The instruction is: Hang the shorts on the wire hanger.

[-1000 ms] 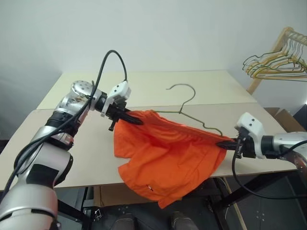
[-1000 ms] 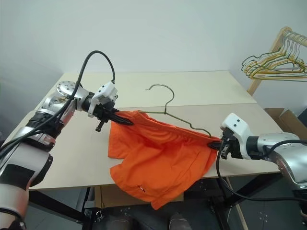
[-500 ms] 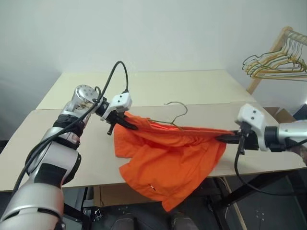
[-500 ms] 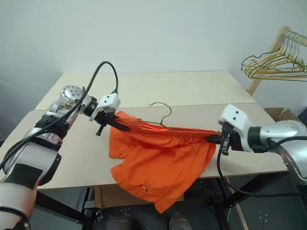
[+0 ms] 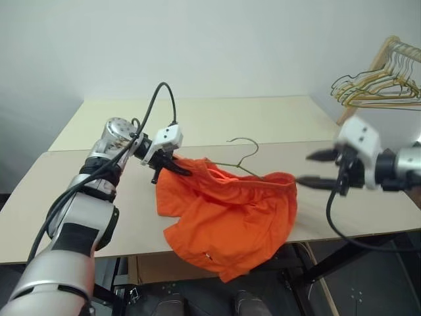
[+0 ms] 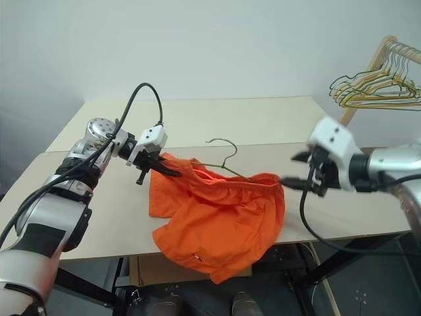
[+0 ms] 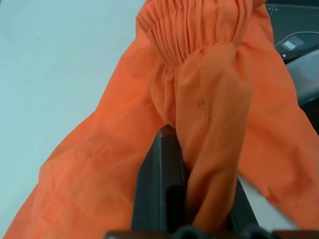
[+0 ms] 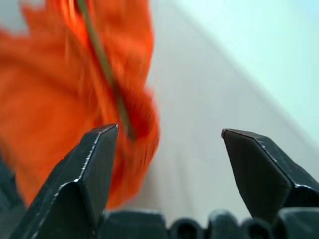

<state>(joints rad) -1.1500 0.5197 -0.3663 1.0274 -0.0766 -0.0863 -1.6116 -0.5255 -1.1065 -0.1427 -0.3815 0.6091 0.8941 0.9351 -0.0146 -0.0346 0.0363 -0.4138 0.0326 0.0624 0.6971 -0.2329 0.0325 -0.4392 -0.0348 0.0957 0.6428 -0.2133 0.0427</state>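
Across the table (image 5: 217, 118), the shorts (image 5: 230, 210) are lying slumped near the front edge, one leg hanging over it, with the hanger (image 5: 242, 157) threaded inside the waistband and its hook, neck and the tops of its shoulder wires poking out above the fabric. At the waistband's left end, the left gripper (image 5: 179, 168) is pinching the gathered elastic, jaws shut tight on the cloth. Beside the shorts' right end, the right gripper (image 5: 314, 168) is hovering empty above the table, fingers spread wide and clear of the cloth.

As I judge it, the step in hand is settling the waistband over the wire; it is best done by keeping the left pinch firm while the free right gripper is going for the hook, lifting slowly so the cloth is not sliding off.

Against a second ago, the right gripper is no longer clamping the waistband; the taut stretch is gone, and the cloth is sagging.
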